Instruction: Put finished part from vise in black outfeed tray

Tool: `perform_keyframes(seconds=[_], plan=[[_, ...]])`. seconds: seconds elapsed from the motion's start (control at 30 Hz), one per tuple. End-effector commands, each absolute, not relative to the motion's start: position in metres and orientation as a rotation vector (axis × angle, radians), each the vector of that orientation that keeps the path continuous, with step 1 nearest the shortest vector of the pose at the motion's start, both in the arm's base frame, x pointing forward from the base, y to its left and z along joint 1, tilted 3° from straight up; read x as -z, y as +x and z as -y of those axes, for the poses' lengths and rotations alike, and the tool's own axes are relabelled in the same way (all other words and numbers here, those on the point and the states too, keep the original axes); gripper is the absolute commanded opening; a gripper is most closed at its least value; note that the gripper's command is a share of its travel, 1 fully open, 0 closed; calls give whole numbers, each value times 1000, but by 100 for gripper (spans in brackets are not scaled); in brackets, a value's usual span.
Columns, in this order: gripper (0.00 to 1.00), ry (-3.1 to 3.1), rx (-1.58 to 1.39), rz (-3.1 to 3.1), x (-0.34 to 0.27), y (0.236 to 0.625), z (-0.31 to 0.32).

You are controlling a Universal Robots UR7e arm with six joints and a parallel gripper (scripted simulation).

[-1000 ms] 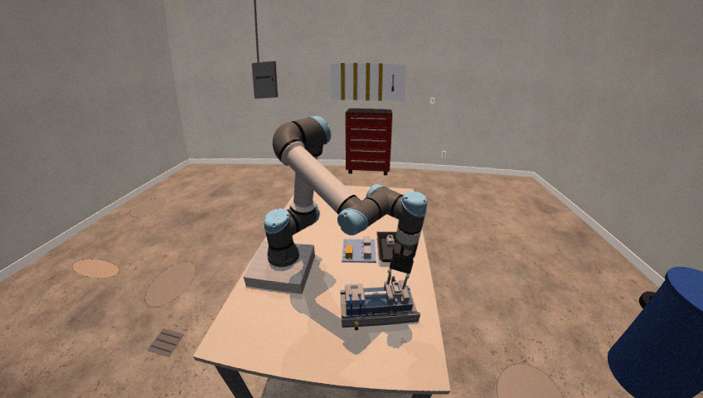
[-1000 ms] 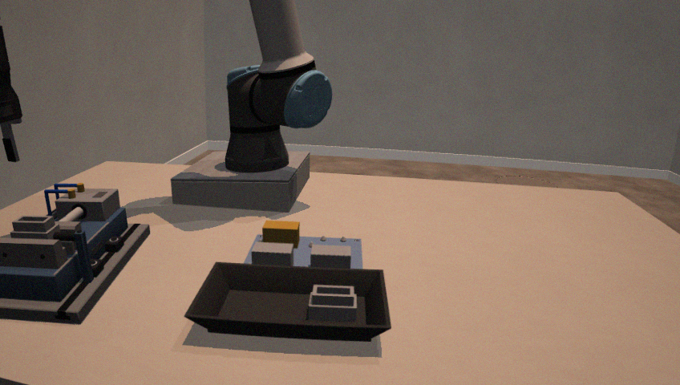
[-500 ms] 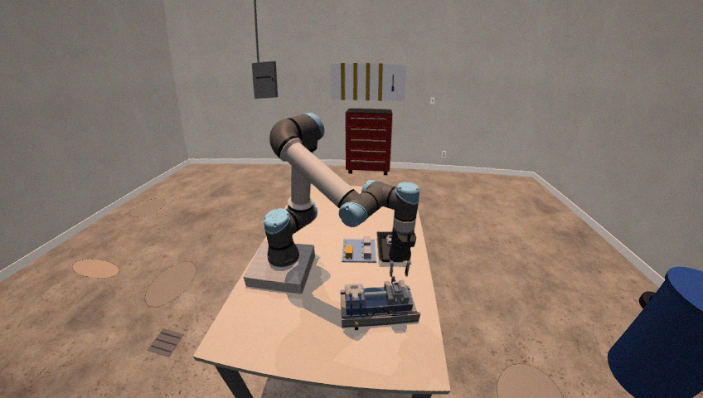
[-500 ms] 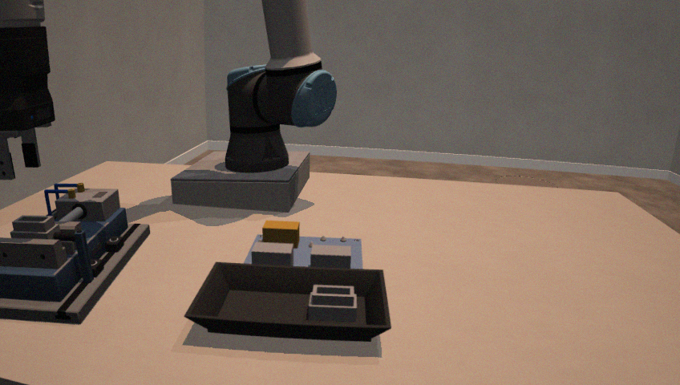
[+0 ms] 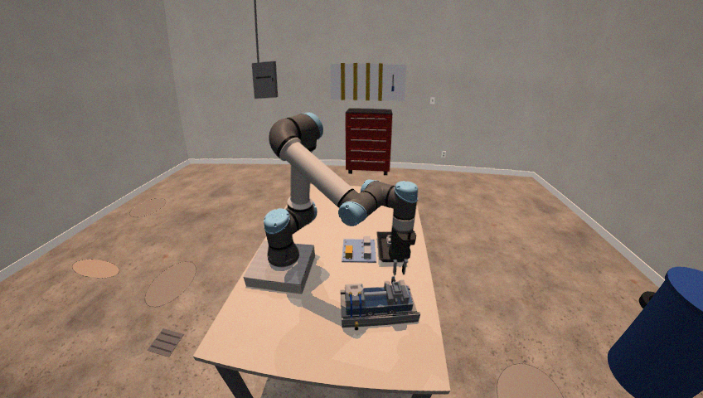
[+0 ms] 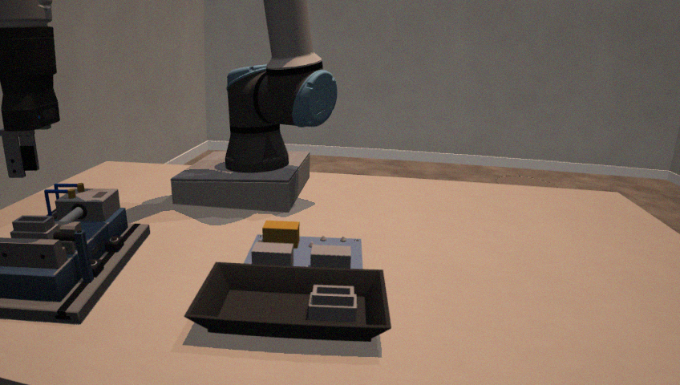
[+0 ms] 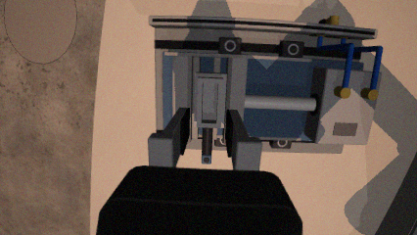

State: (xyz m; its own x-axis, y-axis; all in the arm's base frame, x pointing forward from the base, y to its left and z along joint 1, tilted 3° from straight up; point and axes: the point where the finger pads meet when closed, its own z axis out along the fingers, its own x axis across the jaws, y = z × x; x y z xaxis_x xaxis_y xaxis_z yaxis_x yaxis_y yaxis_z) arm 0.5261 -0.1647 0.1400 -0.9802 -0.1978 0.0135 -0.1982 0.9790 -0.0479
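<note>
The finished part (image 6: pixel 33 224), a grey block with a pocket on top, sits between the jaws of the blue vise (image 6: pixel 47 253) at the table's left. In the wrist view the part (image 7: pixel 209 100) shows straight below, between my fingers. My gripper (image 6: pixel 18 160) hangs well above the vise, fingers half apart with nothing between them; it also shows in the wrist view (image 7: pixel 207 132) and in the top view (image 5: pixel 399 269). The black outfeed tray (image 6: pixel 289 300) holds one pocketed block (image 6: pixel 332 301) on its right side; its left side is free.
A blue fixture plate (image 6: pixel 302 250) with two grey blocks and an orange block (image 6: pixel 281 232) lies just behind the tray. The arm's base stands on a grey pedestal (image 6: pixel 240 183). The vise has blue pipes and a cylinder (image 7: pixel 279 104) at one end.
</note>
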Motion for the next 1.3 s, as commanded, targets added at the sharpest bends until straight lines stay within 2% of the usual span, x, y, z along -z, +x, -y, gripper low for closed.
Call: perform_keyframes(seconds=[0.0, 1.1, 1.13, 1.27], plan=[[0, 313, -78, 3118, -141, 526, 165], [0, 313, -78, 3118, -141, 526, 165], [100, 313, -78, 3118, -141, 526, 165], [100, 313, -78, 3118, -141, 526, 165]])
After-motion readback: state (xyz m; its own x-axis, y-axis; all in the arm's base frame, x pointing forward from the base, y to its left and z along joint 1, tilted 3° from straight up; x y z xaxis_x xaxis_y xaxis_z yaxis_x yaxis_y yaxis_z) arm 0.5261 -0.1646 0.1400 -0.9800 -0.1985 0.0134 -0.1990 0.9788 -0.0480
